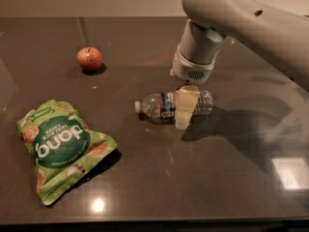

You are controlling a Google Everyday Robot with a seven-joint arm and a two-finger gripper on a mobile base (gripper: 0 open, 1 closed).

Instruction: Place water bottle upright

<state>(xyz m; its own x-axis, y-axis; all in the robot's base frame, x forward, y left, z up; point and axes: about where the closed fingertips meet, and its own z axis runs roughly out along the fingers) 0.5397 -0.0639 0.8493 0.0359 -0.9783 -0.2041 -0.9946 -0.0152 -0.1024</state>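
The bottle point(164, 105) lies on its side near the middle of the counter point(203, 182). Its white cap points to 9 o'clock and its base to 3 o'clock. The label band sits on the cap-side half.

The gripper point(184, 111) hangs from the arm point(241, 18), which comes in from 1 o'clock. It is low over the bottle and crosses the clear body just on the base side of the label. The jaws are spread around the bottle, not pinching it.

An apple point(89, 58) stands at 10 o'clock from the bottle, well apart. A green chip bag point(63, 146) lies flat at 8 o'clock, also well apart.

From 3 through 6 o'clock of the bottle the counter is bare, with only the arm's shadow and a light patch. The near edge runs along 6 o'clock and the far edge along 12 o'clock, both well apart from the bottle.
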